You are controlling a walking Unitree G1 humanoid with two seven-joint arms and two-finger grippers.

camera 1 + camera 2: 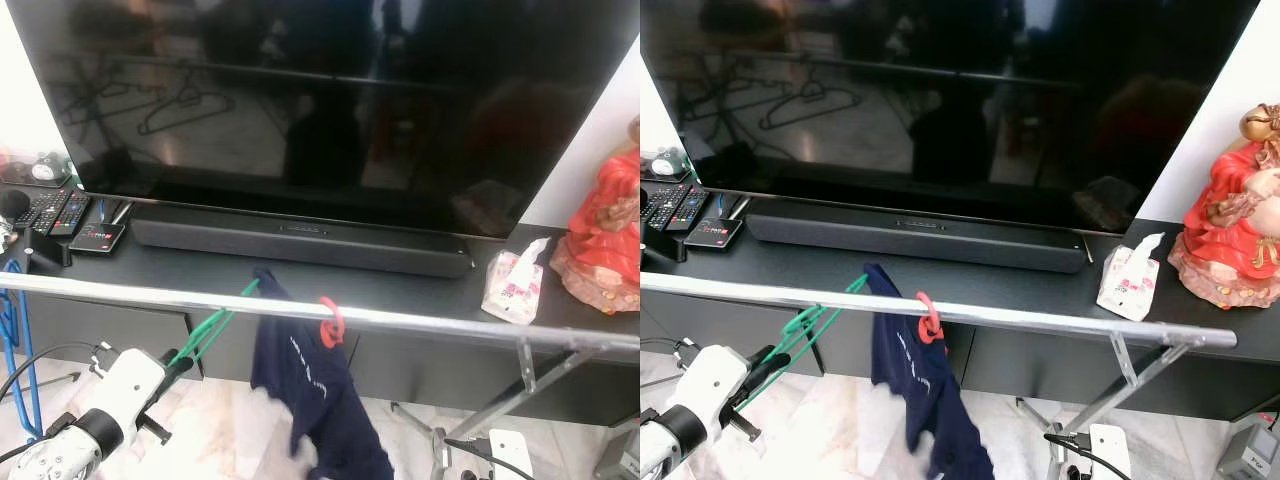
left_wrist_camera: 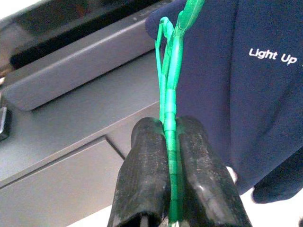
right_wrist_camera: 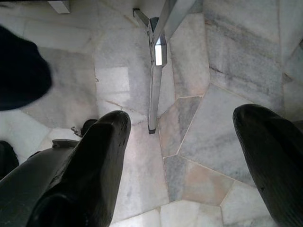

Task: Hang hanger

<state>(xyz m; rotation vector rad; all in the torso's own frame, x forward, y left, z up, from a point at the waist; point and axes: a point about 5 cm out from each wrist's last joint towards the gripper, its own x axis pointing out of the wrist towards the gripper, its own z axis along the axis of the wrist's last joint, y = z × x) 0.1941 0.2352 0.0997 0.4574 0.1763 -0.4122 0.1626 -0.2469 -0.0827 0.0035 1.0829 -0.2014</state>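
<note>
A red hanger carries a navy T-shirt [image 1: 310, 385] printed "Light Up". My left gripper [image 2: 170, 125] is shut on an empty green hanger's thin bar, low on the left below the rail. A red hook [image 1: 331, 322] sits over the chrome rail [image 1: 420, 322] of the drying rack, and the shirt hangs down from it toward the floor. The green hanger slants up from my left gripper [image 1: 182, 364] to the shirt's shoulder by the rail. My right gripper [image 3: 182, 123] is open above the marble floor [image 3: 213, 109], with nothing between its fingers.
Behind the rail, a dark TV cabinet [image 1: 400, 285] holds a big television [image 1: 330, 100], a soundbar [image 1: 300, 240], remotes [image 1: 55, 212], a tissue pack [image 1: 512, 285] and a red figurine [image 1: 605, 235]. The rack's folding leg [image 1: 500, 395] and my right gripper's white body are at lower right.
</note>
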